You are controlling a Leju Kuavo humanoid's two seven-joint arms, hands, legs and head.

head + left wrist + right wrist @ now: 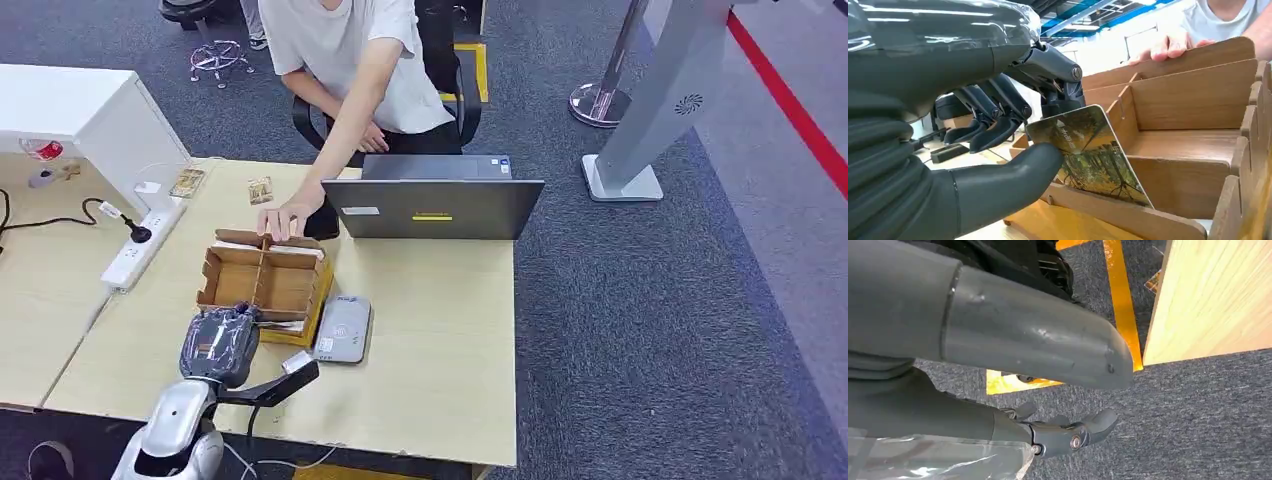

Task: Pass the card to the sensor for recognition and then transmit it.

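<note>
Low in the head view, the left hand [220, 345] pinches the card [1088, 155] at the cardboard box [262, 283], so the card reader [342, 328] and hand-over come next; the right hand [1048, 390] hangs with its fingers loosely apart, holding nothing.

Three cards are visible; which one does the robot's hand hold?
The green card at the cardboard box, pinched by the left hand. The other two lie loose on the desk beyond it.

crowding the far rim of the cardboard box [262, 281]: a person's hand [283, 219]. blocking the desk [440, 340] behind: an open laptop [432, 206]. lying just right of the box: a grey card reader [343, 328]. leaving bare desk further right.
</note>
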